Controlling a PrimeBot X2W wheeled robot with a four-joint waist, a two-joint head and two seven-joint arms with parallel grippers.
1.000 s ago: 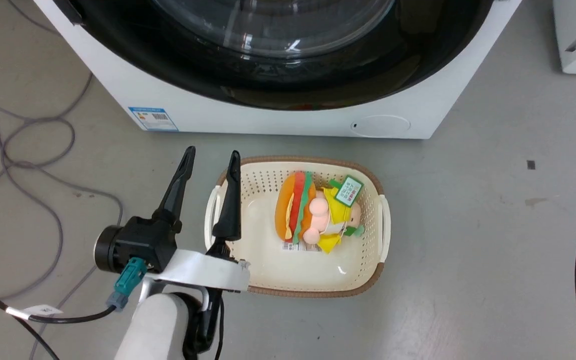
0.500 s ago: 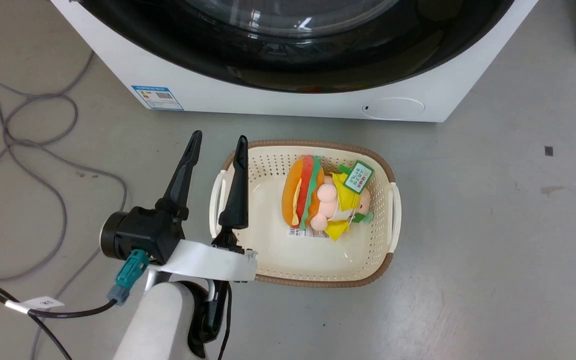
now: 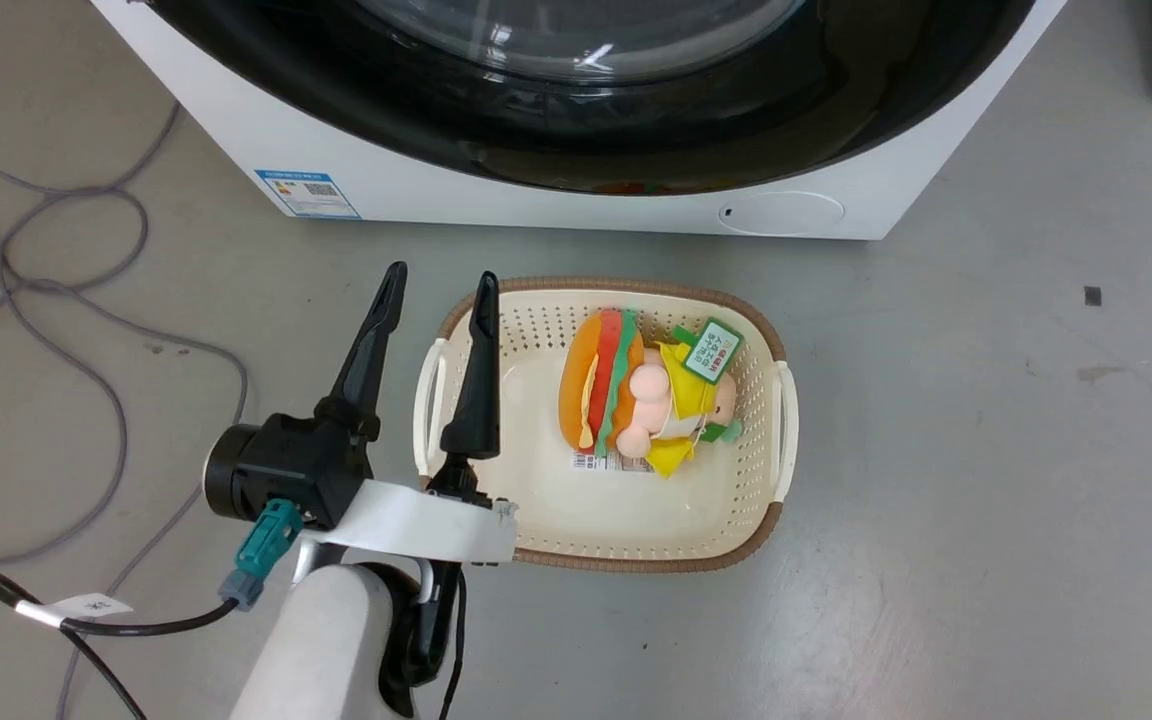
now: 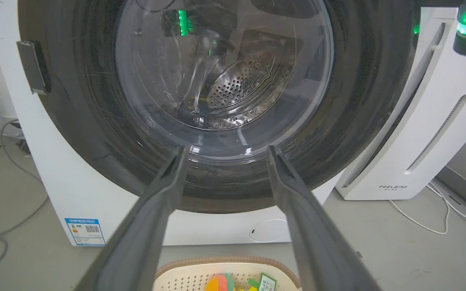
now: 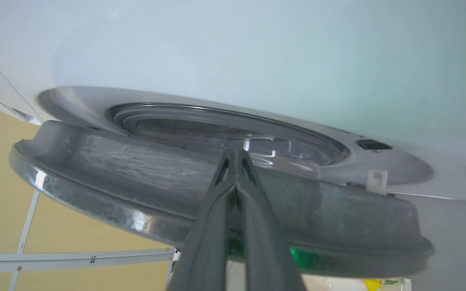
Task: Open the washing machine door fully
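Step in hand, judged: swinging washing machine door (image 5: 136, 161) out from ajar. Door hung just off front of washing machine (image 3: 556, 205), beyond far side of basket (image 3: 636, 288) on floor. Right gripper (image 5: 236, 155) pinched tight, empty, tips at gap behind door's inner face. Left gripper (image 3: 441, 273) spread wide, holding nothing, over basket's left rim. Next move likely calls for outward sweep in wide arc. Right wrist view gave gap and inner face. Left wrist view gave door face-on, drum behind glass, gap unreadable.
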